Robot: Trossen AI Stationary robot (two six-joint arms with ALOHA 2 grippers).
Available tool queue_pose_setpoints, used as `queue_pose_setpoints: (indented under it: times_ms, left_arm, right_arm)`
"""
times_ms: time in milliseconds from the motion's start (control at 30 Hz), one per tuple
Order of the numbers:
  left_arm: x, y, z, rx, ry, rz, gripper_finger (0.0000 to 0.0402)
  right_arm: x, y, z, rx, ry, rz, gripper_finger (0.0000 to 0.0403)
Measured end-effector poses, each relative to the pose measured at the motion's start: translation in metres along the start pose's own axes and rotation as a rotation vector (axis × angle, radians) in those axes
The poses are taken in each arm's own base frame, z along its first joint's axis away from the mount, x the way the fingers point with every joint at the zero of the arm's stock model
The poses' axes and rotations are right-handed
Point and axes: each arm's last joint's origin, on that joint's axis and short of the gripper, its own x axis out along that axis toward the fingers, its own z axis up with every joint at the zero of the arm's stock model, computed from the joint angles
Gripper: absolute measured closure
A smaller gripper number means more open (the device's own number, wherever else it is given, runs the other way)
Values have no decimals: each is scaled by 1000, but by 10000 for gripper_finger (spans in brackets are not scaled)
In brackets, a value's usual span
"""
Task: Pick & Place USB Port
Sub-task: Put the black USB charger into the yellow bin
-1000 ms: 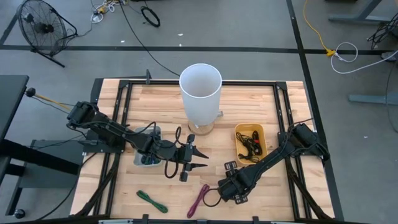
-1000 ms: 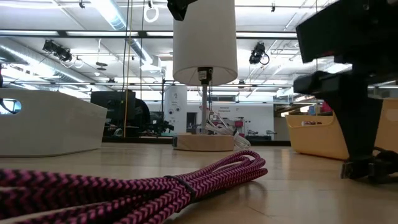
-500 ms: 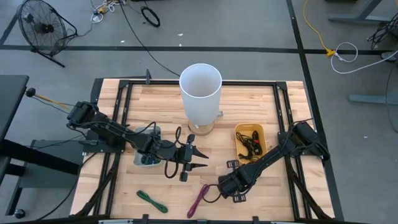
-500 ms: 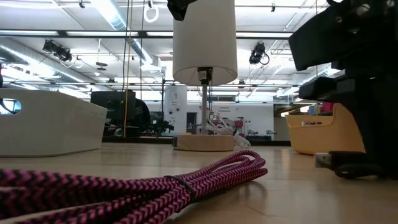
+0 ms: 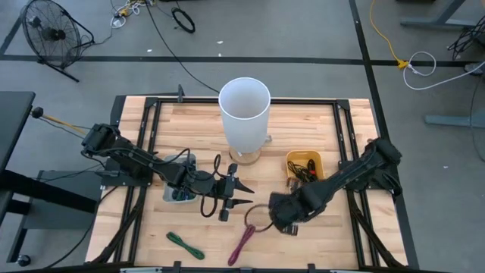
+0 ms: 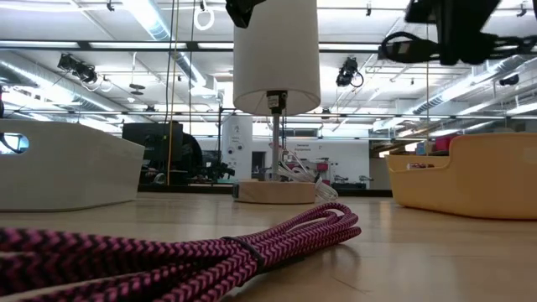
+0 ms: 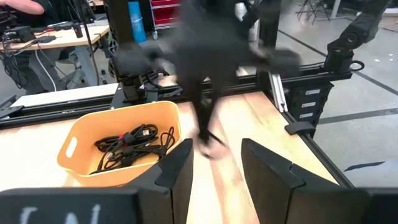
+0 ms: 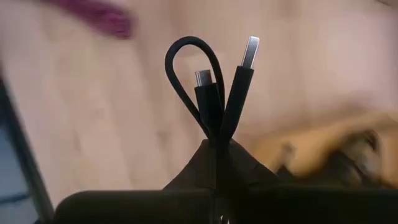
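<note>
Black USB cable (image 8: 217, 93) clamped in right tool (image 8: 217, 146), cable's length hidden; left tool (image 7: 214, 165) apart.

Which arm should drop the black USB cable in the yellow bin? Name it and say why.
Right. Its hand is shut on the black USB cable and lifted beside the yellow bin. The left hand sits open and empty, farther off.

You see two dark, jointed arms. The left gripper (image 7: 214, 171) has two flat, angular black fingers (image 7: 177, 168), and a thin black cable loops beside the left arm's wrist (image 5: 206, 182).
</note>
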Motion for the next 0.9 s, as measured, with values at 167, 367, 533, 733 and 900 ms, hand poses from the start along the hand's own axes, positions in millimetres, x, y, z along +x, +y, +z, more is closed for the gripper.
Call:
queue_pose_setpoints:
  times_ms: [167,367,533,733,900]
  left_arm:
    - [0,0,0,0,0,-1,262]
    - [0,0,0,-1,0,0,262]
    - [0,0,0,-1,0,-1,262]
    - [0,0,0,-1,0,-1,262]
    - [0,0,0,-1,0,-1,262]
  right_arm:
    - [-34,-34,-15,191,-90,-136,400]
    - [-47,-69,-42,478,-160,-253,401]
    - [-26,-90,-64,663,-168,-336,401]
    - [2,-105,-82,782,-44,-354,401]
    - [9,-103,-82,791,-96,-276,401]
